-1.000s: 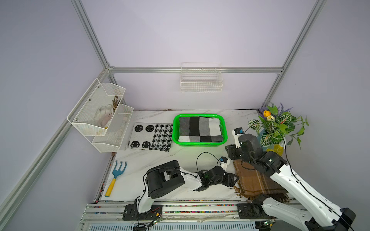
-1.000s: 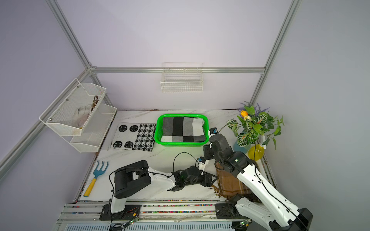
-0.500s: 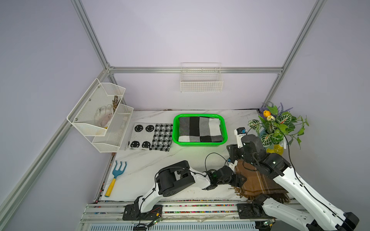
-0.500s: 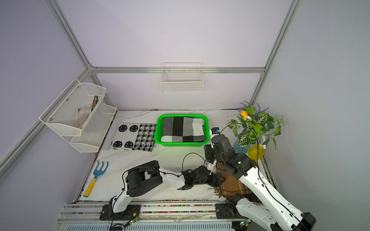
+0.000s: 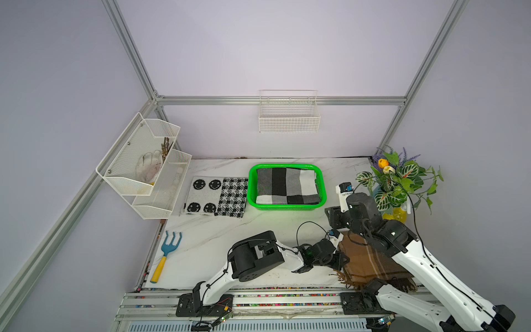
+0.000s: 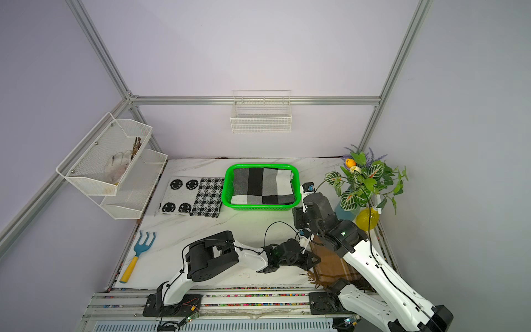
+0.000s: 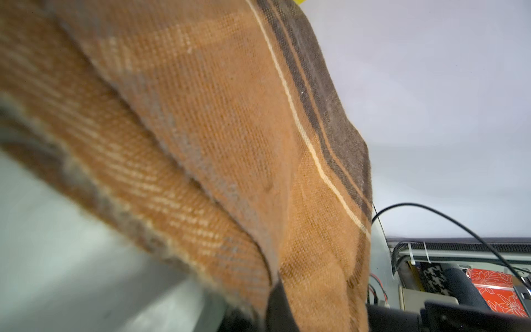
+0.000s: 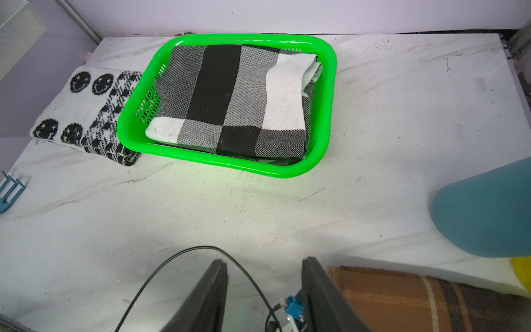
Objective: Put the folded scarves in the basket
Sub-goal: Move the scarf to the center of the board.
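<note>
At front right of the table (image 5: 218, 235), the left gripper (image 5: 342, 258) pinches the brown scarf (image 5: 370, 260) by its edge; the right gripper (image 8: 264, 261) hangs spread and empty. Risk: a 1-layer pinch could spill the fold open short of the basket (image 5: 287, 207), already holding a checked scarf (image 5: 287, 184).

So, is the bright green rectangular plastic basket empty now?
No, a folded black, grey and white checked cloth lies inside the bright green plastic basket.
</note>
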